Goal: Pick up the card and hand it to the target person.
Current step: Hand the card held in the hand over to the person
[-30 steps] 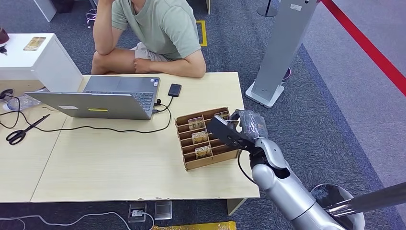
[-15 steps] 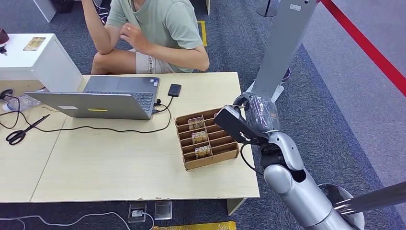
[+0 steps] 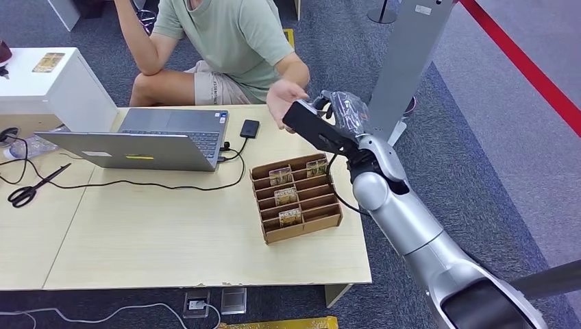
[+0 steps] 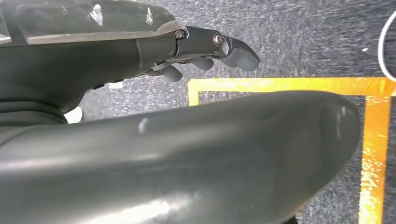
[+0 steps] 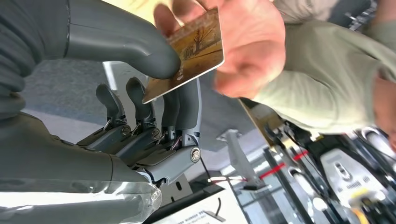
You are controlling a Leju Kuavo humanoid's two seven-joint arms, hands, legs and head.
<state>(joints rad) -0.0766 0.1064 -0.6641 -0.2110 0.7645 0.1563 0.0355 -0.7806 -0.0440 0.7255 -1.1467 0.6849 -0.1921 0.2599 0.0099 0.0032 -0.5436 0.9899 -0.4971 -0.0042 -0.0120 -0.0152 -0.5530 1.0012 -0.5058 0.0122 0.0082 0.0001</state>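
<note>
Card: we pinch the thin gold-brown picture card (image 5: pixel 196 51) between thumb and fingers of our right hand (image 5: pixel 154 88), raised over the pale wooden worktop (image 3: pixel 171 233).
Left hand: our left hand (image 4: pixel 205 51) hangs over grey carpet, its fingers loosely curled, holding nothing.
Done: pickup looks finished; we have the card up by the seated person's open palm (image 3: pixel 282 103).
Left: release, once that palm closes on it.
Views: our head view hides the card; our right wrist view shows its far edge touching the palm.
</note>
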